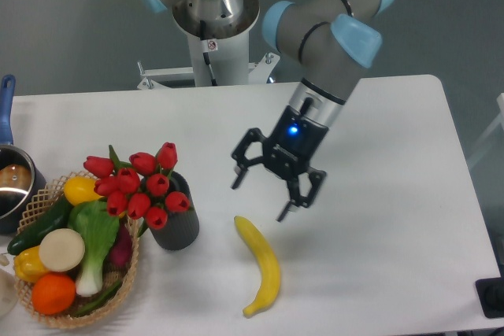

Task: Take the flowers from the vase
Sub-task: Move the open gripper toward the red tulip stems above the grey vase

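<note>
Gripper [270, 187] is hanging above the table [394, 218] with fingers spread wide, holding nothing. Wrist is tilting so the jaws are facing down and toward the camera-left side, which looks like it's lining up for the bunch rather than the fruit.

Flowers [140, 185] are sitting well apart from the hand, off to camera-left and slightly lower in the frame, stems down in the vase [178, 224]. Heads are fanning out wider than the vase mouth and leaning away from the hand, toward the basket [43, 194] that's just beside the vase on its far side.

Banana [263, 264] is lying just below the hand, nearer than the flowers. Probably a distractor.

My read: approach phase, no contact yet. A grip on the stems looks awkward, since the buds are covering them from above and the basket is crowding the far side.
</note>
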Motion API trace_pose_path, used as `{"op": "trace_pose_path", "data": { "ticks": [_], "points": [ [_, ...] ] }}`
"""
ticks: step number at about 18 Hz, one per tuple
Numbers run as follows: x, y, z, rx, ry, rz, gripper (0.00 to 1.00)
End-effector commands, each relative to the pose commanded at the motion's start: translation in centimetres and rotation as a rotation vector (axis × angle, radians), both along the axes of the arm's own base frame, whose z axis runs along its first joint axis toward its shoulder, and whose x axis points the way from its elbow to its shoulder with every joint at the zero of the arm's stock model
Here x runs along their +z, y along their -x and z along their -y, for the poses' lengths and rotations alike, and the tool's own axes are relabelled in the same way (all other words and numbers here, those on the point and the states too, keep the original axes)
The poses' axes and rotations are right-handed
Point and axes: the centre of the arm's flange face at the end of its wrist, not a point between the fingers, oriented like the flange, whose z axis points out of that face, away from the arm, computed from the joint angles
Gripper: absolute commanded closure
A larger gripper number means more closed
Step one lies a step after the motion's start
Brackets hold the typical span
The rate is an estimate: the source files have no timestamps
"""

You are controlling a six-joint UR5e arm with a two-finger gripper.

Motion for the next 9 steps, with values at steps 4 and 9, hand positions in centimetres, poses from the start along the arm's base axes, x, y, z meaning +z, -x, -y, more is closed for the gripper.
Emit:
{"op": "trace_pose_path", "data": {
  "ticks": [4, 9],
  "points": [
    [0.3, -3.7, -0.7, -0.049, -0.033, 0.037, 0.0],
    [-1.1, -6.7, -4.1, -0.136, -0.023, 0.052, 0.0]
  ]
}}
